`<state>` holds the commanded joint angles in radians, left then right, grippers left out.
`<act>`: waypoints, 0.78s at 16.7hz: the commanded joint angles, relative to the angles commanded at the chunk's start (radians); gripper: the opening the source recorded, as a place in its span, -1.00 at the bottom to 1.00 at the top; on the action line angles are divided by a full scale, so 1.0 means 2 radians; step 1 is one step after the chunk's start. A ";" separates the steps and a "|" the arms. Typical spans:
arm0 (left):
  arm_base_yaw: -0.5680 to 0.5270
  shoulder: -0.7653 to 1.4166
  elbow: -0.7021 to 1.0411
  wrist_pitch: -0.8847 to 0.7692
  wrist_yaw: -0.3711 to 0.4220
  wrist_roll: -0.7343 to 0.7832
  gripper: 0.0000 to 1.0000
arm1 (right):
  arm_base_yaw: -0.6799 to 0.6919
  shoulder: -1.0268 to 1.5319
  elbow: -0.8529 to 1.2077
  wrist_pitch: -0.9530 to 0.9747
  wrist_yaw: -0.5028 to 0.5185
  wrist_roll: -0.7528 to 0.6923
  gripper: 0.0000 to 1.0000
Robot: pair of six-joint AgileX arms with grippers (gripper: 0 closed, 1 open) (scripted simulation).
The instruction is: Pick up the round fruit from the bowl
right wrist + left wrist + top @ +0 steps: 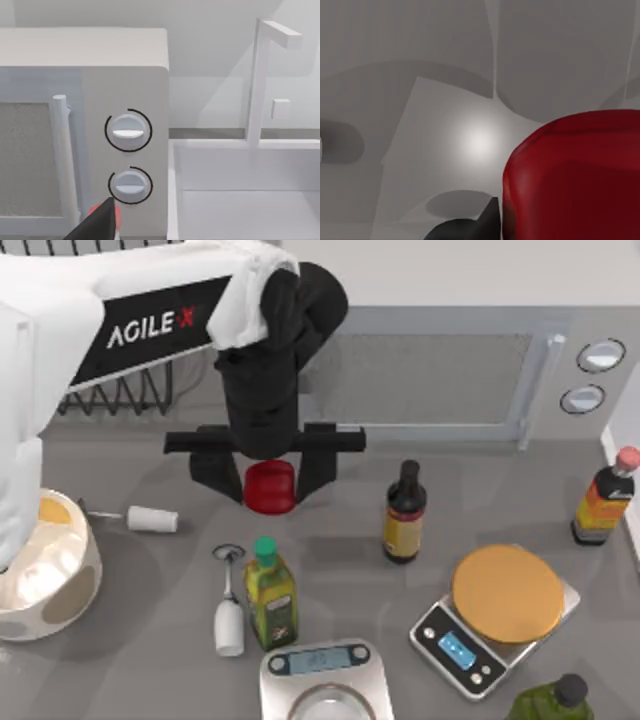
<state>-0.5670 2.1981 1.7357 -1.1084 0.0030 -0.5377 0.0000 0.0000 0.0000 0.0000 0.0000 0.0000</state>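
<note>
My left gripper (269, 480) hangs over the counter (340, 540) in front of the microwave (440, 380), well to the right of the bowl (60, 590). Jaws set wide, about the width of the round fruit (270, 488), which sits between the two black fingers (212, 472), gripped on both sides. From above, the fruit shows as a squat red block with a flat top; no stem visible, so I cannot tell which way it points, and it looks about as broad as tall, with no clear long axis. In the left wrist view the fruit (575, 180) is glossy red and close against the lens, a black finger edge (465, 227) beside it, pale grey counter below. The fruit is out of the bowl and well apart from it. The bowl sits at the counter's left edge, cream with tan spots, an orange piece (52, 510) at its far rim. Near the fruit: a dark bottle (404, 515) to its right, a green oil bottle (269, 592) nearer the front, a utensil with a white handle to the left. My right arm is parked; its wrist view faces the microwave dials (128, 131), with a dark finger tip (97, 225) at the frame edge, jaws' state cannot tell.
</note>
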 joint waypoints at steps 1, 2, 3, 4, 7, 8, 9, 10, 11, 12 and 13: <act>0.000 0.000 0.000 0.000 0.000 0.000 -0.55 | 0.000 0.000 0.000 0.000 0.000 0.000 1.00; 0.000 0.000 0.000 0.000 0.000 0.000 -0.40 | 0.000 0.000 0.000 0.000 0.000 0.000 1.00; 0.000 0.000 0.000 0.000 0.000 0.000 -0.25 | 0.000 0.000 0.000 0.000 0.000 0.000 1.00; 0.000 0.000 0.000 0.000 0.000 0.000 -0.10 | 0.000 0.000 0.000 0.000 0.000 0.000 1.00; 0.000 0.000 0.000 0.000 0.000 0.000 0.36 | 0.000 0.000 0.000 0.000 0.000 0.000 1.00; 0.000 0.000 0.000 0.000 0.000 0.000 0.51 | 0.000 0.000 0.000 0.000 0.000 0.000 1.00; 0.000 0.000 0.000 0.000 0.000 0.000 0.66 | 0.000 0.000 0.000 0.000 0.000 0.000 1.00; 0.000 0.000 0.000 0.000 0.000 0.000 0.81 | 0.000 0.000 0.000 0.000 0.000 0.000 1.00; 0.000 0.000 0.000 0.000 0.000 0.000 0.96 | 0.000 0.000 0.000 0.000 0.000 0.000 1.00; 0.000 0.000 0.000 0.000 0.000 0.000 1.00 | 0.000 0.000 0.000 0.000 0.000 0.000 1.00; 0.000 0.000 0.000 0.000 0.000 0.000 1.00 | 0.000 0.000 0.000 0.000 0.000 0.000 1.00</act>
<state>-0.5670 2.1981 1.7357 -1.1084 0.0030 -0.5377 0.0000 0.0000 0.0000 0.0000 0.0000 0.0000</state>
